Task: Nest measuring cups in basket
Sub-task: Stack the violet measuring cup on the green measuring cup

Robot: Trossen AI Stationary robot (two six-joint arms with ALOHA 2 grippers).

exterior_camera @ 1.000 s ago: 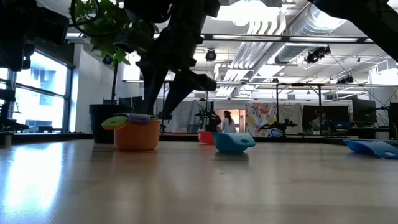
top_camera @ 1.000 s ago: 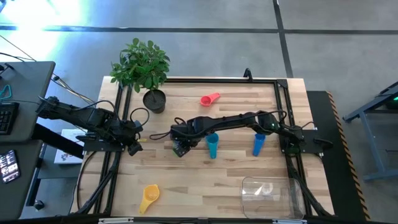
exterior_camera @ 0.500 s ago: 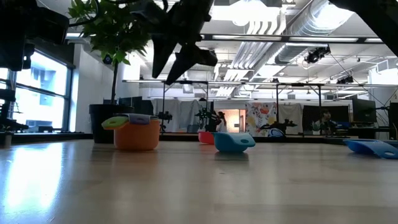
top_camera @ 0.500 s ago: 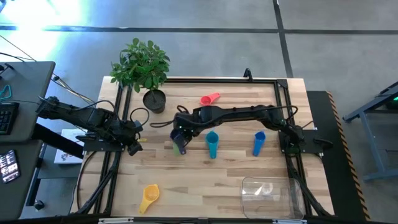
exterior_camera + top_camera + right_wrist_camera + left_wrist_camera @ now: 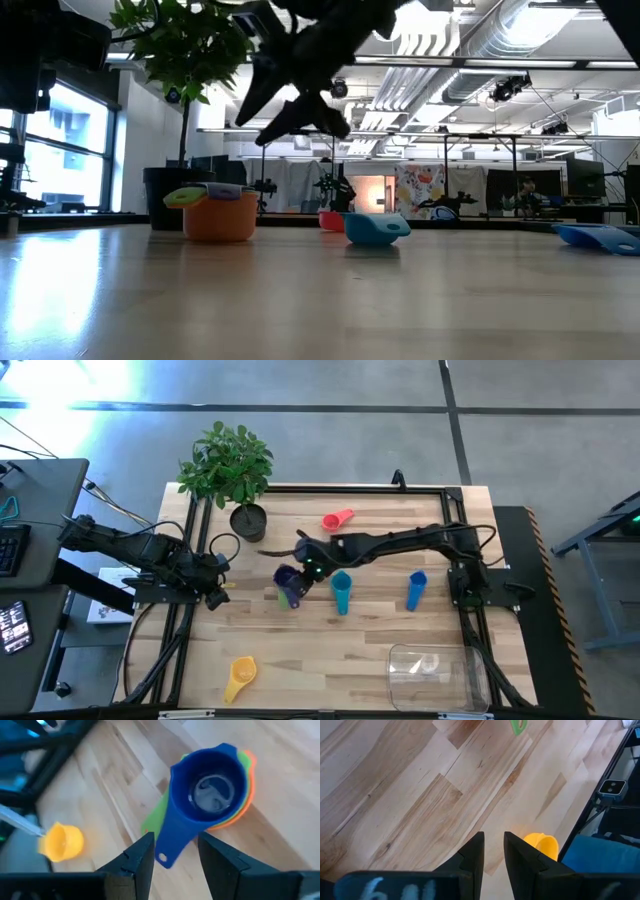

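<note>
Right gripper (image 5: 303, 563) hangs over the middle of the table in the high view, jaws partly apart and empty, just above the stack of cups (image 5: 288, 586); your left gripper (image 5: 215, 592) waits at the left edge. Well apart lie the teal cup (image 5: 341, 592), blue cup (image 5: 416, 589), pink cup (image 5: 338, 518) and yellow cup (image 5: 240, 675), and the basket (image 5: 438, 676) sits at the near right corner. Low view: the stack (image 5: 219, 212) rests on the wood with the arm clear above it. Left wrist view: fingers nearly together, holding nothing. Right wrist view: a dark blue cup (image 5: 210, 800) sits on top, nested over orange and green. Looks like you're between placements; next, I'd pick the teal cup nearby.
</note>
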